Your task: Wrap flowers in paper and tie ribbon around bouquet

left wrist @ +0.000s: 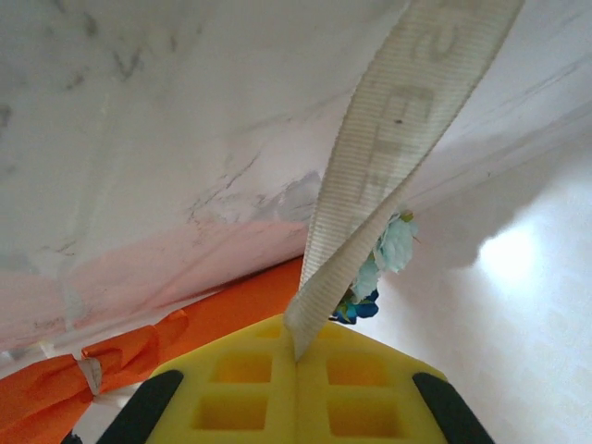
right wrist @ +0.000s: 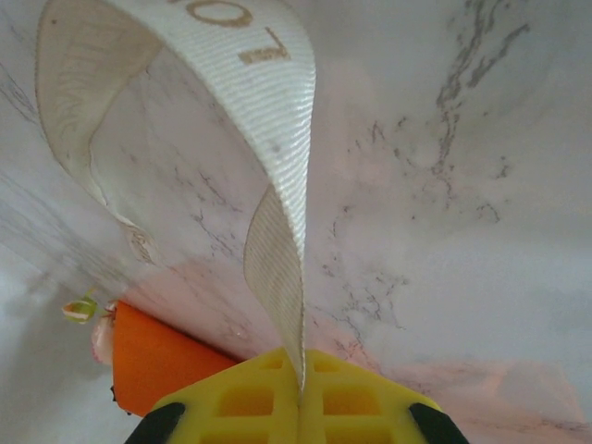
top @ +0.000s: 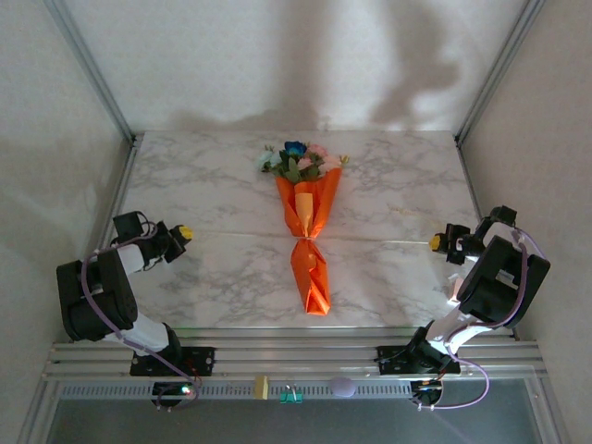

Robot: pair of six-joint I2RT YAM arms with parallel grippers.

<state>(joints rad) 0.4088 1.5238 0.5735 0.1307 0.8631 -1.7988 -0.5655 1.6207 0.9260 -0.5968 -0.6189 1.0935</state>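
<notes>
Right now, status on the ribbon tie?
Left gripper shut on ribbon end, right gripper on the other. Bouquet wrapped in orange paper, lying between them, ribbon across its waist. No obstruction seen.

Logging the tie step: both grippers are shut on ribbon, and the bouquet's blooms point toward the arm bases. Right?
No. The left gripper and right gripper are shut on ribbon, but the bouquet has its blooms pointing away from the arm bases; the top external view shows it.

Soft, even light; close ribbon (left wrist: 370, 176) slightly blurred.
</notes>
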